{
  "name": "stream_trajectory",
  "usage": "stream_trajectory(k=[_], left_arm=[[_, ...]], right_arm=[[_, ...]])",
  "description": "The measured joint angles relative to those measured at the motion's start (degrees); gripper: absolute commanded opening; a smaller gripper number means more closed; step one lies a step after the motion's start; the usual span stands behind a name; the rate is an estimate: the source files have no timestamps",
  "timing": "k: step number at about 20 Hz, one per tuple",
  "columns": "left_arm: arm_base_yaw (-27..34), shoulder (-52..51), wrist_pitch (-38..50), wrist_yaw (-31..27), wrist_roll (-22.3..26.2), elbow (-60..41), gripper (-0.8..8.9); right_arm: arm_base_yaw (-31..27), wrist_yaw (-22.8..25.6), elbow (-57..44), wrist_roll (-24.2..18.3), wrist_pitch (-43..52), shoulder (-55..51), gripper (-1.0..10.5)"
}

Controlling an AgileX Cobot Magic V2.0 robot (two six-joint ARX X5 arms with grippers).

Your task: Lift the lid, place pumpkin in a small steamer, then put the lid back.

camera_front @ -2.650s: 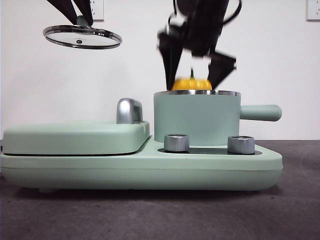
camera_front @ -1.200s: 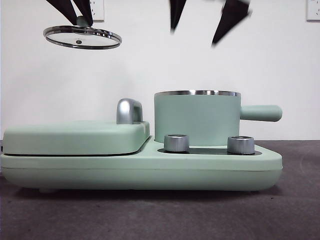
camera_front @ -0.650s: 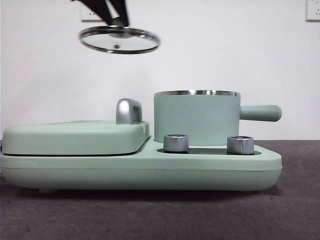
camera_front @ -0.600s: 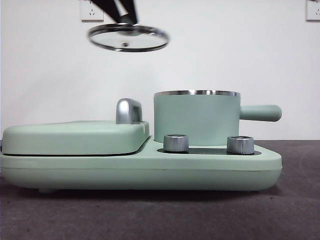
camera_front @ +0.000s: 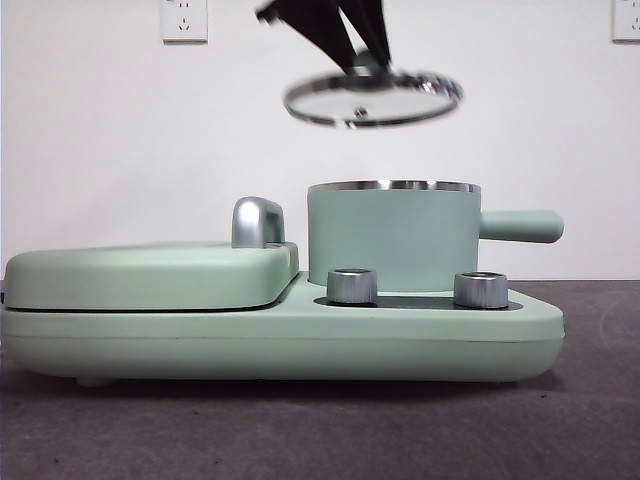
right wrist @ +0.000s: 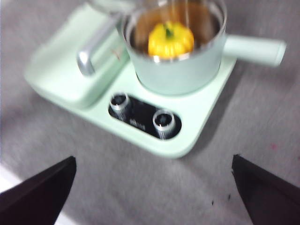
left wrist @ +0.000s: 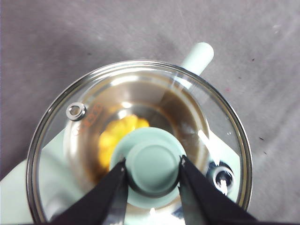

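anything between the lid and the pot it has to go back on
Nothing visible. The left gripper holds the lid by its knob in open air above the small steamer. The pumpkin sits below the steamer's rim, and the right gripper is pulled well back.

A dark grey table [camera_front: 300, 430] fills the lower part of the frame. Directly on it sits a wide mint-green cooker base [camera_front: 280, 340], spanning most of the width, with grey surface showing in front and at both ends.

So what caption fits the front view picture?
Gripper holds glass lid above the green pot.
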Motion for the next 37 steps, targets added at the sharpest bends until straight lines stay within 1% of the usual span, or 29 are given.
stream_trajectory(k=[2, 5, 11, 14, 35, 36, 37], left_arm=[[-0.57, 1.49, 1.27, -0.02, 0.17, -0.11, 0.09], [-1.01, 1.92, 2.47, 0.00, 0.42, -0.11, 0.09], [-1.01, 6.40, 2.49, -0.02, 0.59, -0.11, 0.09], [-0.96, 7.02, 2.62, -0.17, 0.59, -0.15, 0.09], [-0.33, 8.15, 2.47, -0.17, 0.52, -0.15, 0.11], [-0.33, 8.15, 2.34, -0.17, 0.55, -0.13, 0.62], [-0.33, 8.15, 2.25, -0.17, 0.55, -0.09, 1.61]], right_arm=[[0.00, 0.13, 0.02, 0.76, 0.13, -3.13, 5.6], [0.00, 0.17, 0.02, 2.43, 0.13, -4.68, 5.6], [0.00, 0.17, 0.02, 4.11, 0.11, -5.07, 5.6], [0.00, 0.17, 0.02, 4.85, 0.11, -5.07, 5.6], [0.00, 0.17, 0.02, 5.11, 0.11, -5.07, 5.6], [0.00, 0.17, 0.02, 5.11, 0.11, -5.07, 5.6], [0.00, 0.17, 0.02, 5.11, 0.11, -5.07, 5.6]])
